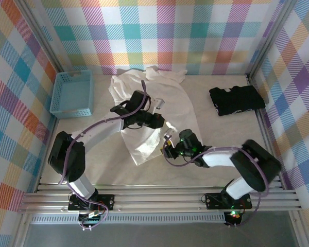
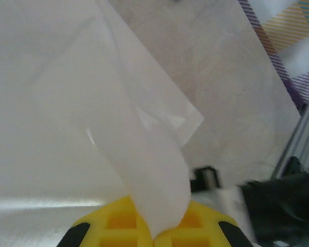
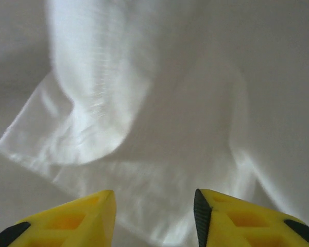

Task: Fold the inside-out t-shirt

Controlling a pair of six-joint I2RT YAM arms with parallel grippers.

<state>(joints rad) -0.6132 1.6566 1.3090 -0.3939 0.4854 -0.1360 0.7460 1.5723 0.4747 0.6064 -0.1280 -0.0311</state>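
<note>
**Task status.** The inside-out t-shirt [image 1: 167, 103] lies on the desk [image 1: 113, 170], just to the right of the blue basket [image 1: 74, 75], spread loosely and wrinkled. No finished fold is seen. One cloth edge on the side away from the basket is raised off the desk. The task is judged to be at an early stage: the first fold is in hand, and all later folds and the flattening are left.

**Tool state.**
- Left tool [image 2: 154, 232]: closed, with a pinch of white shirt fabric clamped between the fingers.
- Right tool [image 3: 154, 206]: jaws parted over the cloth, nothing gripped.

**Count.**
- White t-shirt: one.
- Blue basket: one.
- Black folded garment [image 1: 237, 100]: one, far right of the basket, beyond the shirt.
- Tools: two.
</note>
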